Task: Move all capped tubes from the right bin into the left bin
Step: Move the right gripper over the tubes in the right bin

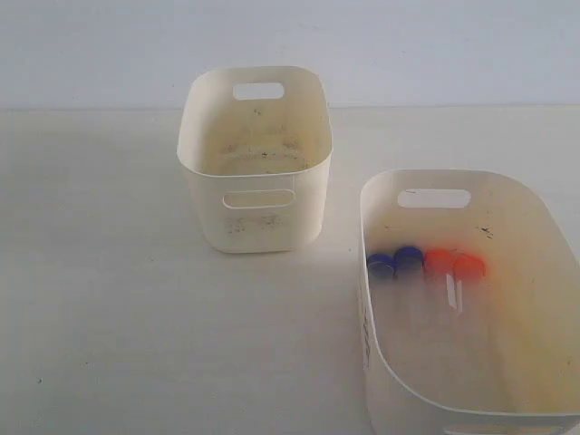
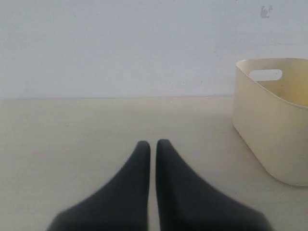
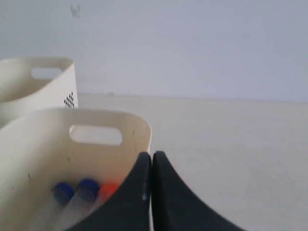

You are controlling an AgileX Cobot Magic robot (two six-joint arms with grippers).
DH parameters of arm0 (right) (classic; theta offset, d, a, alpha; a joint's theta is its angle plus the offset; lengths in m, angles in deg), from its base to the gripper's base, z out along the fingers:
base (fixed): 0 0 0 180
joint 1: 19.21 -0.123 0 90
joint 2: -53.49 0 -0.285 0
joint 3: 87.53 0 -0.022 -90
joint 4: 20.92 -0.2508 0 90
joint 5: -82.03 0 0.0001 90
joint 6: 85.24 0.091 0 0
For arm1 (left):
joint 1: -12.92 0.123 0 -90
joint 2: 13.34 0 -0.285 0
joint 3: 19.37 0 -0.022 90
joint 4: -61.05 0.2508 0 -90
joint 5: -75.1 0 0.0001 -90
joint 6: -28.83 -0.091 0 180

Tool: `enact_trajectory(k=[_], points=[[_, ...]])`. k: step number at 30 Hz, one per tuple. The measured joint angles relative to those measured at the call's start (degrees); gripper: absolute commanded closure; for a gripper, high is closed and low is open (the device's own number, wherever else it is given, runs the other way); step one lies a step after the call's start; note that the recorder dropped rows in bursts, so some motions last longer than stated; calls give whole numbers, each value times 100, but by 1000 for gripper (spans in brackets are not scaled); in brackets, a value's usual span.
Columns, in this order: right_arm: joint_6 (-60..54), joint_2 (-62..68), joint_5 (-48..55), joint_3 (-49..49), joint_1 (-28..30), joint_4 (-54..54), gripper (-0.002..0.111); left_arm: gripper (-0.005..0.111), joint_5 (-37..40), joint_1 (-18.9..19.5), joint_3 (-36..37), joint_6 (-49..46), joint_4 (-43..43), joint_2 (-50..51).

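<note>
Several capped tubes lie side by side in the wide shallow right bin [image 1: 544,217]: two with blue caps [image 1: 395,262] and two with orange-red caps [image 1: 453,263]. The taller, narrower left bin [image 1: 254,227] stands to its left and holds no tubes. Neither arm shows in the exterior view. My left gripper [image 2: 153,143] is shut with nothing in it, well above bare table, with the left bin [image 2: 269,125] off to one side. My right gripper [image 3: 151,154] is shut and holds nothing, beside the right bin's rim [image 3: 96,115]; two blue caps [image 3: 74,190] and one orange-red cap [image 3: 108,188] show inside.
The bins stand on a pale cream table [image 1: 109,299] against a plain whitish wall [image 1: 408,45]. In the right wrist view the left bin [image 3: 43,91] stands beyond the right bin.
</note>
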Motion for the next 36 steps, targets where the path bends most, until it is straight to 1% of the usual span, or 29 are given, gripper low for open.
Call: enact_trajectory(k=[7, 9, 13, 14, 15, 16, 17, 18, 19, 20, 21, 22, 23, 24, 25, 26, 28, 30, 32, 34, 36], points=[[-34, 0, -1489, 0, 0, 0, 108, 103, 0, 0, 0, 0, 0, 0], [-147, 0, -2197, 0, 0, 0, 108, 103, 0, 0, 0, 0, 0, 0], [-209, -4, -4194, 0, 0, -99, 108, 103, 0, 0, 0, 0, 0, 0], [-209, -4, -4486, -53, 0, -217, 108, 103, 0, 0, 0, 0, 0, 0], [-209, -13, -4544, -146, 0, -373, 108, 103, 0, 0, 0, 0, 0, 0], [-379, -13, -4272, -551, 0, -662, 108, 103, 0, 0, 0, 0, 0, 0], [-538, 8, -3959, -759, 0, -730, 108, 103, 0, 0, 0, 0, 0, 0], [-1025, 281, -3071, -1339, 0, -802, 108, 103, 0, 0, 0, 0, 0, 0], [-1185, 462, -2626, -1637, 0, -827, 108, 103, 0, 0, 0, 0, 0, 0], [-1401, 1039, -1344, -2200, 0, -838, 108, 103, 0, 0, 0, 0, 0, 0], [-1451, 1370, -804, -2403, 0, -838, 108, 103, 0, 0, 0, 0, 0, 0], [-1504, 2053, 494, -2826, 0, -847, 108, 103, 0, 0, 0, 0, 0, 0], [-1479, 2314, 1086, -2961, 0, -847, 108, 103, 0, 0, 0, 0, 0, 0], [-1167, 2877, 2042, -3223, 0, -970, 108, 103, 0, 0, 0, 0, 0, 0], [-767, 3205, 2549, -3388, 0, -1129, 108, 103, 0, 0, 0, 0, 0, 0], [-501, 3377, 2771, -3502, 0, -1218, 108, 103, 0, 0, 0, 0, 0, 0], [-285, 3566, 2810, -3653, 0, -1282, 108, 103, 0, 0, 0, 0, 0, 0], [-356, 3577, 2835, -3703, 0, -1282, 108, 103, 0, 0, 0, 0, 0, 0], [-501, 3637, 3083, -3877, 0, -1282, 108, 103, 0, 0, 0, 0, 0, 0], [-590, 3804, 3448, -4186, 0, -1260, 108, 103, 0, 0, 0, 0, 0, 0], [-624, 4122, 3842, -4714, -56, -1217, 108, 103, 0, 0, 0, 0, 0, 0]])
